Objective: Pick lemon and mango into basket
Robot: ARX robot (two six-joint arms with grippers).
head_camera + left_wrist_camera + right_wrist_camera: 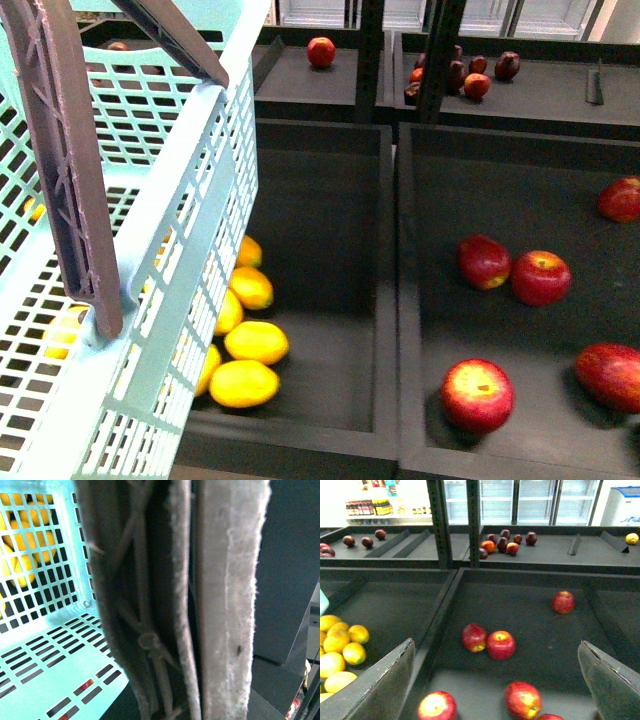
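basket point(190, 180): raised at left, tilted, looks empty
left gripper point(187, 600): clamped on basket handle point(125, 605)
right gripper point(495, 680): wide apart, empty
lemon point(244, 384): unpicked, left bin point(330, 250)
mango point(610, 375): unpicked, left bin
remaining: both picks

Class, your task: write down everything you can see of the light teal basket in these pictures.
The basket is light teal plastic and rectangular, with slotted walls and a slotted floor. A brown-grey ribbed handle hangs from its rim. It fills the left of the front view, tilted, in front of the yellow fruit, some of which shows through the slots. The visible part of its inside holds nothing. The left gripper holds it up by the handle.
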